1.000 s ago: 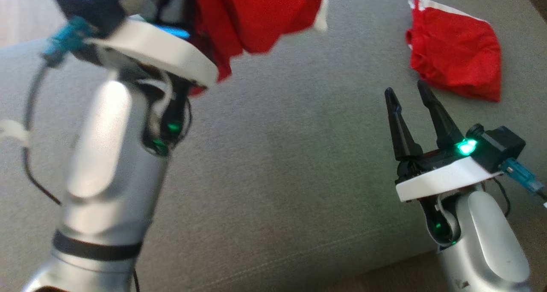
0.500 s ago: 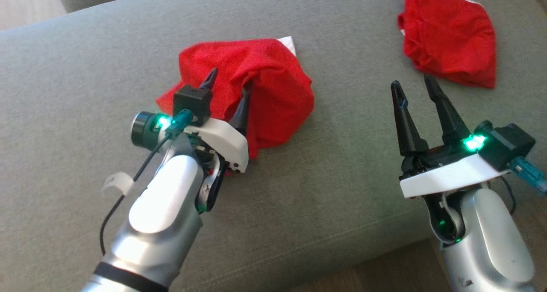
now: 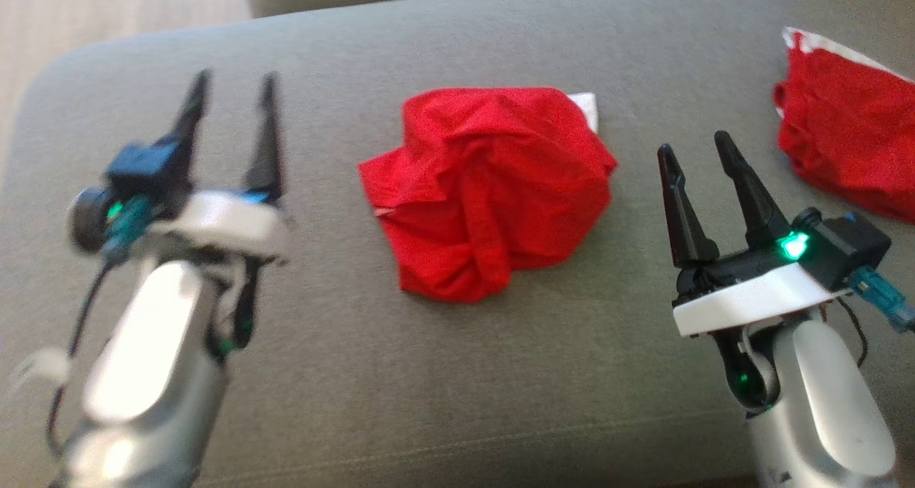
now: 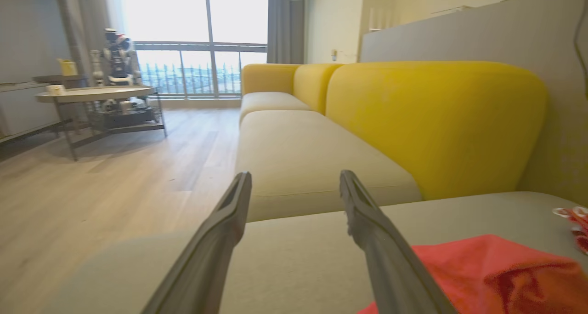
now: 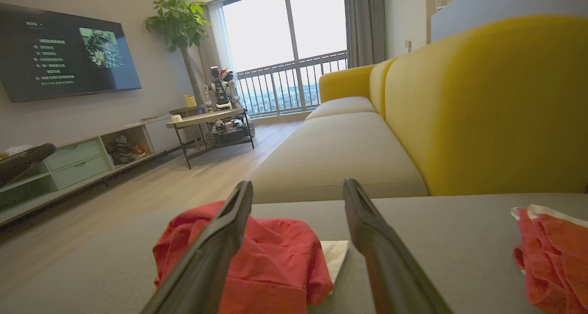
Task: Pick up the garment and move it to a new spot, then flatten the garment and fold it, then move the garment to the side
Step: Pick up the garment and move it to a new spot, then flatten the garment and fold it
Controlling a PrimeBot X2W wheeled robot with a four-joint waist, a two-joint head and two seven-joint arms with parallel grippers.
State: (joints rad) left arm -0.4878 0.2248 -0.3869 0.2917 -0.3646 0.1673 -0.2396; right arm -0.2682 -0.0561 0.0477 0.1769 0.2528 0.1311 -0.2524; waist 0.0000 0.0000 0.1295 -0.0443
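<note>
A crumpled red garment (image 3: 490,188) with a white edge lies in a heap on the grey cushion (image 3: 457,374), between my two arms. It shows low and to the right in the left wrist view (image 4: 496,277) and behind the left finger in the right wrist view (image 5: 275,263). My left gripper (image 3: 232,91) hovers open to the left of the heap, apart from it, with nothing between its fingers (image 4: 220,231). My right gripper (image 3: 693,148) stands open to the right of the heap, also holding nothing.
A second red garment (image 3: 847,148) with white trim lies at the cushion's far right (image 5: 551,254). A yellow sofa back (image 5: 482,107) rises behind. Wooden floor (image 4: 92,185), a low round table (image 4: 96,93) and a TV wall (image 5: 64,52) lie beyond the cushion's left end.
My left gripper let go of the red garment, dropped it on the cushion, opened and pulled back to the left. The head camera shifted; the right gripper stayed open.
</note>
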